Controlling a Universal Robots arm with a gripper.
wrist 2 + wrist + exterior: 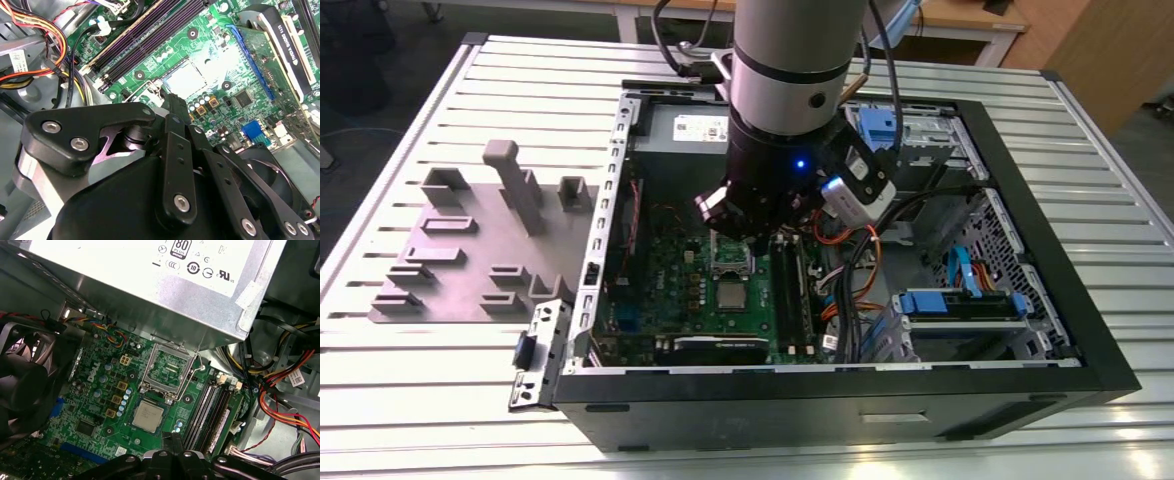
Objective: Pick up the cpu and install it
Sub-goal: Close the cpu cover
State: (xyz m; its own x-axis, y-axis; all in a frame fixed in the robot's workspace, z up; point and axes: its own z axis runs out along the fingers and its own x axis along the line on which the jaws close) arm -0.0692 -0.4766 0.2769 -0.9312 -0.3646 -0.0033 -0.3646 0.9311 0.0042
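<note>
Presently, the black two-fingered gripper (174, 439), fingers together and empty, hangs above the green circuit board (92, 407). The small flat silver-grey square cpu (147, 416) lies just beside the open metal bracket frame (167, 371). It is probably light, rigid and fragile, best gripped by opposite edges.

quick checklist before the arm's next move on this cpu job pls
1. gripper empty: ok, shut on nothing.
2. small flat silver-grey square cpu exposed: ok, lying flat and uncovered on the green circuit board.
3. rectangular silver metal bracket frame open: ok, it stands beside the cpu.
4. cpu fully seated: cannot tell.
5. gripper lined up over the cpu: no.
</note>
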